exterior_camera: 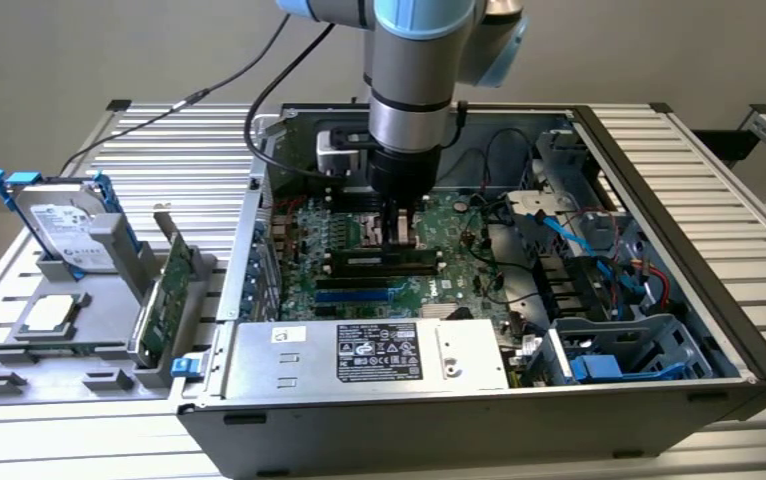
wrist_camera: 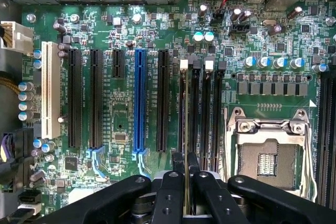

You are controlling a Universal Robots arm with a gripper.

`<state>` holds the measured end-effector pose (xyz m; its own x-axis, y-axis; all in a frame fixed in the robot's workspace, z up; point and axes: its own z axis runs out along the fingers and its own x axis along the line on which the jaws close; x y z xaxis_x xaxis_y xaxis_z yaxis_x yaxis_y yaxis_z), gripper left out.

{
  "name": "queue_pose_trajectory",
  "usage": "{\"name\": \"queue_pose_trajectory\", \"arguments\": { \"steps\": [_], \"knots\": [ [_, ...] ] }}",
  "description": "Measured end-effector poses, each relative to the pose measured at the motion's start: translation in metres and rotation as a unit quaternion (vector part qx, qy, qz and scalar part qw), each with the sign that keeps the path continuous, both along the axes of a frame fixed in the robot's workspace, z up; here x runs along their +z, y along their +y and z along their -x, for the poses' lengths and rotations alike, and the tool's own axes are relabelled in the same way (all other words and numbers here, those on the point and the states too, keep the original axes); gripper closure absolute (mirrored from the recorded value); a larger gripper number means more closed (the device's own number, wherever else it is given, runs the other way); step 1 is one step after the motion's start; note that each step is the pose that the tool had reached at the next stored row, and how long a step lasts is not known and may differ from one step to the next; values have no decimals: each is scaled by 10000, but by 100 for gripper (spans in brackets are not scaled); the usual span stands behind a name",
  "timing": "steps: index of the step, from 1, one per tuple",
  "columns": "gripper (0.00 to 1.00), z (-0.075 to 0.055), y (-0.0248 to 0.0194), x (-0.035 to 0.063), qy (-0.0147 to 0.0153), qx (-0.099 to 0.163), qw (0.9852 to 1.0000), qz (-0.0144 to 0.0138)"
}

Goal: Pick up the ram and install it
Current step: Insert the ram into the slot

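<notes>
1. Gripping the ram [wrist_camera: 186,124] edge-on, my gripper [wrist_camera: 187,195] had its fingers [wrist_camera: 168,198] closed on the stick's flat faces.
2. Ram stood upright over the memory slots [wrist_camera: 202,108] of the motherboard [wrist_camera: 121,119], beside the CPU socket [wrist_camera: 268,156], lined up with the slot by the white latch [wrist_camera: 184,65]; seated or not, I couldn't tell.
3. Judged it light, thin, stiff but fragile: hold near the middle, off the contacts, keep it square or it could jam.

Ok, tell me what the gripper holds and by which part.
The ram, seen edge-on over the memory slots, is pinched across its flat faces between the fingers of the gripper.
</notes>
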<state>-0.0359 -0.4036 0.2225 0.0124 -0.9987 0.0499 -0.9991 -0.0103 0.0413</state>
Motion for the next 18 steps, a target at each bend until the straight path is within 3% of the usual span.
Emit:
{"name": "queue_pose_trajectory", "arguments": {
  "steps": [10, 18],
  "knots": [
    [86, 0, 6, -11, 0, 0, 10000, 9],
    [86, 0, 8, -15, 0, 0, 10000, 37]
  ]
}}
